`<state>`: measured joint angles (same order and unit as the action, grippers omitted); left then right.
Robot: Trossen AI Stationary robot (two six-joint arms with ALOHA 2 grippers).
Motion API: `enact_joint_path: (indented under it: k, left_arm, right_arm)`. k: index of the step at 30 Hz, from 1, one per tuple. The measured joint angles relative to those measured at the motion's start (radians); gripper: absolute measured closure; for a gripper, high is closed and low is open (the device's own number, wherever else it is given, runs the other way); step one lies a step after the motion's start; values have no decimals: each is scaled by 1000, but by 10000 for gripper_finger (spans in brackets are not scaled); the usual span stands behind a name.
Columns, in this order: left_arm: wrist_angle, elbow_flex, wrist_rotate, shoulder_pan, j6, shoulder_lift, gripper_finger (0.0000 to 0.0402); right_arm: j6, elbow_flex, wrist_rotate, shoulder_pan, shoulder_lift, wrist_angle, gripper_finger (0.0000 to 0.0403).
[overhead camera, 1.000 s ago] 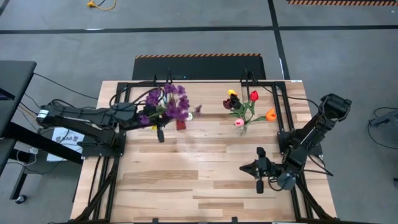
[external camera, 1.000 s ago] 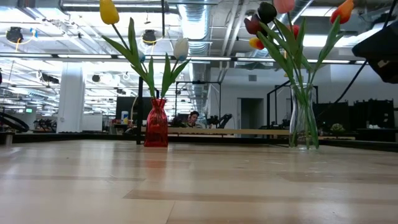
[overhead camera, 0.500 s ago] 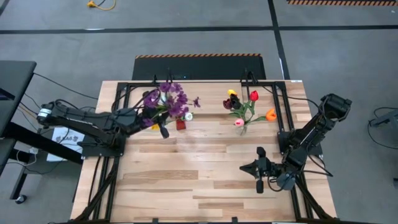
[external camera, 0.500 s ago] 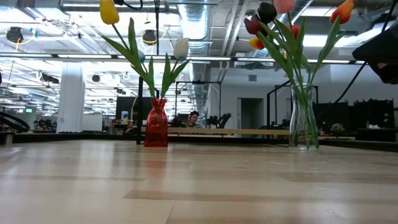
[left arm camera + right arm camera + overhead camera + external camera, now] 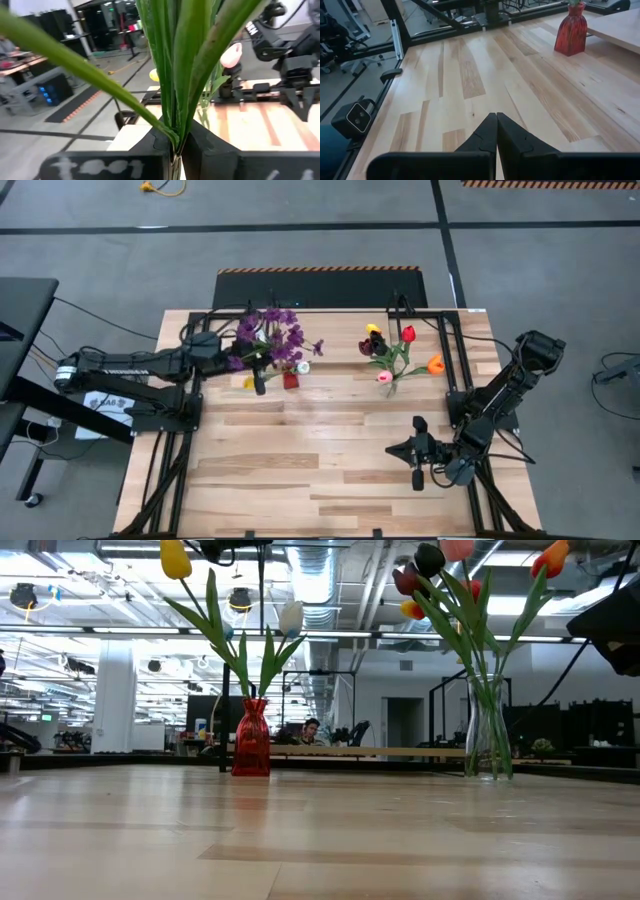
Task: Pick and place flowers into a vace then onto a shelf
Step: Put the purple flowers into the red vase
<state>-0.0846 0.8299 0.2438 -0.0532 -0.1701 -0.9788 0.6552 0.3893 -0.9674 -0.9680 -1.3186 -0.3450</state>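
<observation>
1. Left gripper (image 5: 176, 150) is clamped on green stems — the purple sprig (image 5: 275, 340) — low down, so the blossoms ride clear above the red vase (image 5: 290, 379) at the far left of the table (image 5: 300, 470).
2. That vase already holds a yellow tulip (image 5: 175, 558) and a white one.
3. Right gripper (image 5: 496, 131) waits near-right, fingers together — out of the way.
4. A glass vase (image 5: 487, 735) of tulips stands far right.
</observation>
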Motion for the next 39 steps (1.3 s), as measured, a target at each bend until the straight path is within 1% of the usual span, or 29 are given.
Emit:
enact_joint_path:
  k: [9, 14, 19, 22, 29, 31, 34, 39]
  left_arm:
    - [44, 0, -273, -131, -15, 17, 400]
    - [52, 0, -385, -187, -56, 17, 400]
    - [53, 0, -547, -274, -73, 17, 400]
    - [56, -4, -660, -333, -101, 17, 400]
    - [-45, -62, -950, -487, -102, 7, 400]
    - [-45, -68, -1009, -513, -101, -9, 400]
    - [-51, -69, -1045, -529, -102, -26, 400]
    - [-68, -69, -1048, -516, -109, -79, 400]
  right_arm:
    - [8, 0, 0, 0, 0, 0, 403]
    - [19, 0, -1, 0, 0, 0, 403]
    - [27, 0, -1, 0, 0, 0, 403]
    - [27, 0, -2, 0, 0, 0, 403]
    - [28, 0, -3, 0, 0, 0, 403]
    - [29, 0, -3, 0, 0, -3, 403]
    - [29, 0, -3, 5, 0, -8, 403]
    - [36, 0, -3, 18, 0, -7, 403]
